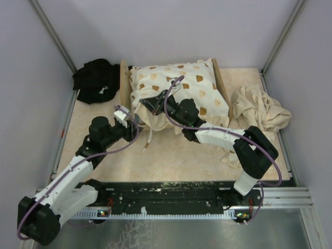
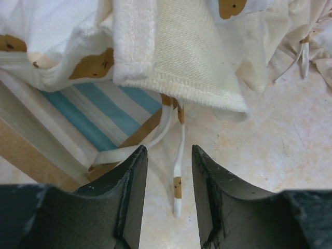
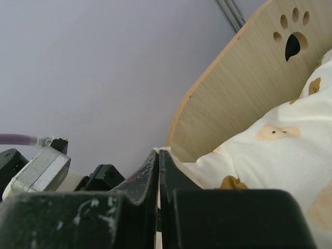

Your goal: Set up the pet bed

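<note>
The pet bed stands at the back middle; its wood frame (image 1: 124,83) carries a cream cushion with brown prints (image 1: 176,85). My right gripper (image 1: 149,102) is shut on the cushion's near-left edge; the right wrist view shows its jaws (image 3: 158,153) pinching cream fabric, with the cushion (image 3: 280,155) and the paw-print headboard (image 3: 233,93) behind. My left gripper (image 1: 122,113) is open at the bed's near-left corner. In the left wrist view its jaws (image 2: 168,151) straddle a loose tie string (image 2: 178,181) on the table, below the striped mattress (image 2: 88,114), the frame (image 2: 31,155) and the cushion's hem (image 2: 181,46).
A crumpled beige cloth (image 1: 259,111) lies at the right beside the bed. A black cloth (image 1: 96,80) sits at the back left. Grey walls enclose the table (image 1: 171,155) on three sides. Another tie string (image 1: 149,139) trails on the table in front of the bed.
</note>
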Robot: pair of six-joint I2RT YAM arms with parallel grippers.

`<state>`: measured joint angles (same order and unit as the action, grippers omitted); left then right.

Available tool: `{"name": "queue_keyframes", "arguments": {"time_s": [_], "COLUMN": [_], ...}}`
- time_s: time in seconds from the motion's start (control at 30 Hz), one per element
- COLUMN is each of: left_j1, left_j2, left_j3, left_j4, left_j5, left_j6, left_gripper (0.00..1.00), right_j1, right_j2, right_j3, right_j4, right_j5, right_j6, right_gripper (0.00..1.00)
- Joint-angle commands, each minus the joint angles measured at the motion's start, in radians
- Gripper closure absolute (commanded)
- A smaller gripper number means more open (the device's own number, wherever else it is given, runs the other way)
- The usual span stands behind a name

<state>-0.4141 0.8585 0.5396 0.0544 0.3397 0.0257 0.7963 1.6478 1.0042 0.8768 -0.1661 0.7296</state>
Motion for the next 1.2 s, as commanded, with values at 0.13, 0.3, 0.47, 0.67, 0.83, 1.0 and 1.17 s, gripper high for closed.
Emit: {"name": "queue_keyframes", "arguments": {"time_s": [0.13,0.3,0.47,0.67,0.83,1.0,1.17], "left_j1": [-0.058,-0.071,-0.088,-0.107,-0.111,-0.111,-0.111], "left_j2": [0.081,0.144,0.193,0.217,0.210,0.188,0.114], "left_j3": [-0.025,-0.015,-0.007,-0.015,-0.026,-0.022,-0.029], "left_j4": [0.122,0.141,0.168,0.219,0.230,0.198,0.184], "left_j5": [-0.094,-0.132,-0.156,-0.220,-0.258,-0.299,-0.370], "left_j6": [0.087,0.121,0.142,0.152,0.148,0.128,0.046], "left_gripper": [0.53,0.54,0.51,0.52,0.78,1.00,1.00], "right_j1": [-0.004,-0.003,-0.005,-0.005,-0.005,-0.005,-0.006], "right_j2": [-0.005,-0.004,-0.006,-0.008,-0.015,-0.010,-0.011], "right_j3": [0.057,0.057,0.049,0.051,0.034,0.027,0.019], "right_j4": [0.089,0.082,0.088,0.091,0.099,0.105,0.110], "right_j5": [-0.003,0.000,0.001,-0.008,-0.004,-0.007,-0.003], "right_j6": [0.008,0.008,0.005,0.008,0.009,0.014,0.015], "right_gripper": [1.00,1.00,1.00,1.00,1.00,1.00,1.00]}}
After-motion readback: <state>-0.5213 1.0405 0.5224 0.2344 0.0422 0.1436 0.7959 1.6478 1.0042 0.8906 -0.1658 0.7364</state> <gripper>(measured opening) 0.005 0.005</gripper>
